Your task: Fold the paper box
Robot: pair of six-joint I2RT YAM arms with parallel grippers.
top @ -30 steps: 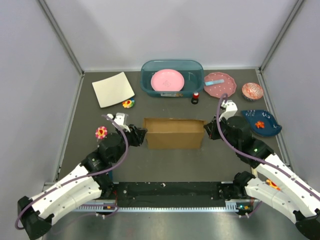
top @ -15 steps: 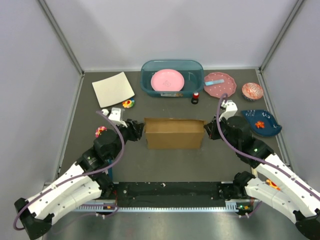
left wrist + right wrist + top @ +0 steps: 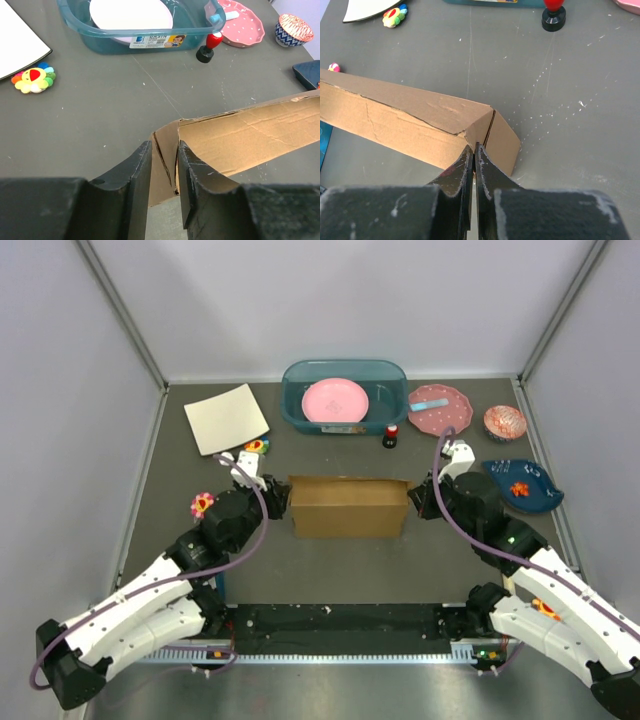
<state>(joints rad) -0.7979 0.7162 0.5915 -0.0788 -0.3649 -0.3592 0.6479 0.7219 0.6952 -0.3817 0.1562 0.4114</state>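
Observation:
The paper box [image 3: 348, 507], plain brown cardboard, lies folded into a long shallow shape mid-table. My left gripper [image 3: 277, 497] is at its left end. In the left wrist view the fingers [image 3: 141, 165] stand either side of the folded end flaps of the box [image 3: 250, 132], closing on them. My right gripper [image 3: 416, 494] is at the right end. In the right wrist view it [image 3: 473, 146] is shut, with its tips pressed against the end corner of the box [image 3: 420, 117] and the thin cardboard edge between them.
At the back stand a cream sheet [image 3: 226, 418], a teal basin [image 3: 292, 410] holding a pink plate, a dotted pink plate [image 3: 439, 408] and a patterned cup [image 3: 505, 422]. A red-capped bottle [image 3: 391, 435], two flower toys [image 3: 257, 447] [image 3: 203, 504] and a blue dish [image 3: 522, 485] lie nearer the box.
My left gripper stayed at the box's left end, rose a little and is still closing on the end flaps. The right arm has not moved.

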